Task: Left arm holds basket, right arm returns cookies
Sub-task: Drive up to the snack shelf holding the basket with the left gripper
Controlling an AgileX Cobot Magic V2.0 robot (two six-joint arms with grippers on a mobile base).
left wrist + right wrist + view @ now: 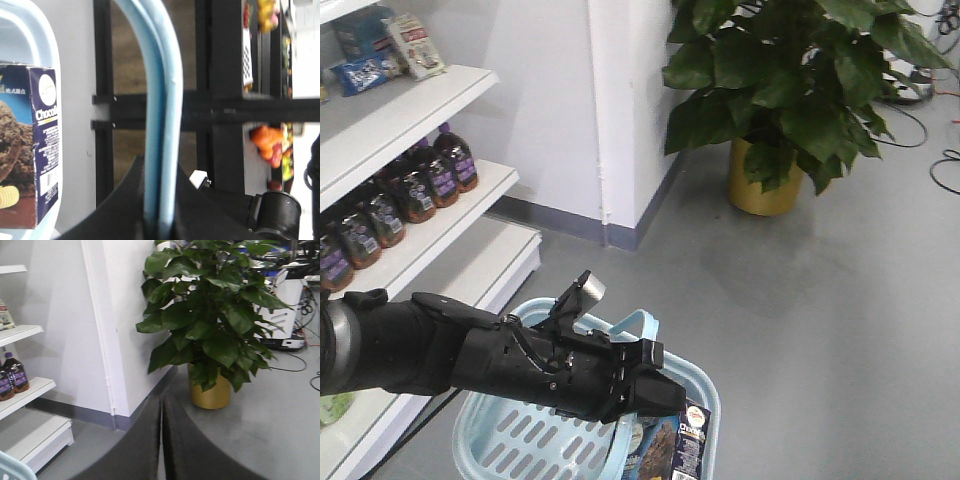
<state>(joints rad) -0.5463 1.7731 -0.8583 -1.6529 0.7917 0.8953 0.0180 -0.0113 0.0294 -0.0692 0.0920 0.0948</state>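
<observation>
The basket point(525, 445) is noted as pale blue moulded plastic, smooth, with a faint sheen. Its loop handle point(162, 100) is the same plastic, and a fine ridge is seen along it. The cookies carton point(25, 150) is printed card, lightly glossy. The left arm point(470, 355) is cased in matt black, and a bright metal-looking tip point(590, 288) is marked. The right gripper point(161, 440) is finished matt, dark and smooth. The floor point(820, 320) is grey and smooth with a dull sheen. The plant pot point(765, 180) is gold with a metallic gloss. The leaves point(790, 70) are waxy. The shelves point(420, 105) are matt white. The bottles point(440, 175) are glossy.
</observation>
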